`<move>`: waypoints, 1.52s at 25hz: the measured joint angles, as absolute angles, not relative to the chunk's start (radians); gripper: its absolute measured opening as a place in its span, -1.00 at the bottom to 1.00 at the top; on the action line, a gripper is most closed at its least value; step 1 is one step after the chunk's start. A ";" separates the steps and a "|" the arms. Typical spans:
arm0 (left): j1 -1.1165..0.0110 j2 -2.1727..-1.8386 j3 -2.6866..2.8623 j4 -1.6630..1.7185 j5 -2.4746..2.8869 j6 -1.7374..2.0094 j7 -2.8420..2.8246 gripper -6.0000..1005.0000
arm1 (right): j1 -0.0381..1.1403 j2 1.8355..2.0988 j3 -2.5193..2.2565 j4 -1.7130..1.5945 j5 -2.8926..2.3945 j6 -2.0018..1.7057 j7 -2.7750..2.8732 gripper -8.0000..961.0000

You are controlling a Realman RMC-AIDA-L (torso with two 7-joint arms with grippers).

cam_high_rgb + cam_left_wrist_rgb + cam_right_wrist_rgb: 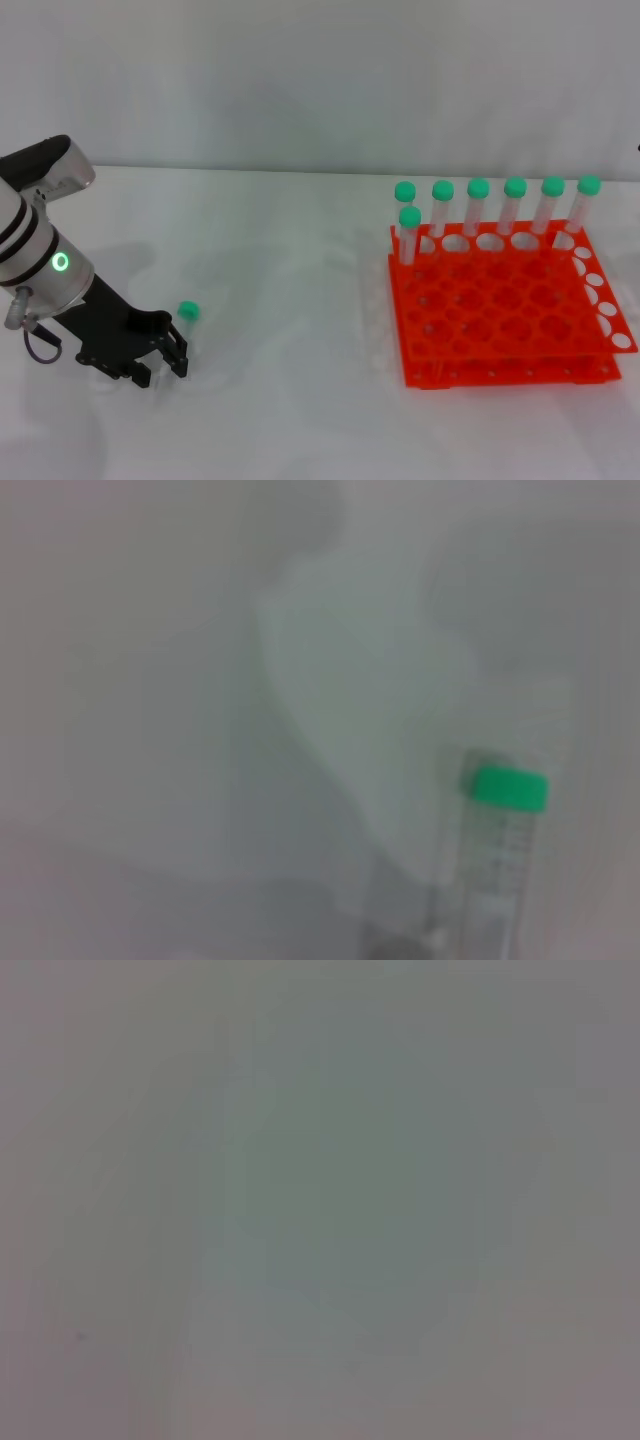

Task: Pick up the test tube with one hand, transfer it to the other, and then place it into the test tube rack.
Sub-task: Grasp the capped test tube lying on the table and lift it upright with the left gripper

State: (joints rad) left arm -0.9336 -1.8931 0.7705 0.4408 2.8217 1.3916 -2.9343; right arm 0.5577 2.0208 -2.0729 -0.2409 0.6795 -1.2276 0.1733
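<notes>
Left gripper [176,357]: black fingers [181,352] part open around the lower body of the test tube [187,322], down at tabletop [290,330] level, well to the left of the test tube rack [505,310]. Tube lies flat on the tabletop, not yet gripped, green cap clear of the fingers. Left wrist view confirms it: tube [497,860] with green cap, faint printed graduation marks on the wall, not readable. Left arm is white-and-silver with black bands, green ring light lit.

Rack: orange-red, two tiers, grid of round holes, sits on the tabletop. Seven other capped tubes [478,208] stand in it, six along the rack's far row, one just in front of that row's left end.

Right gripper not visible anywhere; right wrist view shows only a blank grey surface.

No brand or label text legible.
</notes>
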 joint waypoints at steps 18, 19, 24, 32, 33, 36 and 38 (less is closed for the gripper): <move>-0.950 -1.884 0.771 0.389 2.826 1.392 -2.924 -0.09 | 0.558 2.020 -2.077 -0.246 0.680 -1.229 0.173 0.81; -0.949 -1.884 0.771 0.390 2.826 1.391 -2.922 -0.10 | 0.558 2.020 -2.077 -0.246 0.680 -1.230 0.173 0.81; -0.945 -1.885 0.773 0.388 2.832 1.391 -2.912 -0.13 | 0.555 2.020 -2.077 -0.246 0.680 -1.232 0.173 0.81; -0.944 -1.874 0.774 0.384 2.834 1.396 -2.908 -0.55 | 0.548 2.020 -2.073 -0.246 0.680 -1.236 0.173 0.81; -0.944 -1.875 0.774 0.384 2.834 1.396 -2.905 -0.56 | 0.548 2.020 -2.073 -0.246 0.680 -1.236 0.173 0.81; -0.942 -1.876 0.773 0.389 2.833 1.395 -2.898 -0.56 | 0.548 2.020 -2.072 -0.245 0.680 -1.236 0.173 0.81; -0.941 -1.876 0.773 0.392 2.833 1.394 -2.895 -0.56 | 0.548 2.020 -2.072 -0.245 0.680 -1.237 0.173 0.81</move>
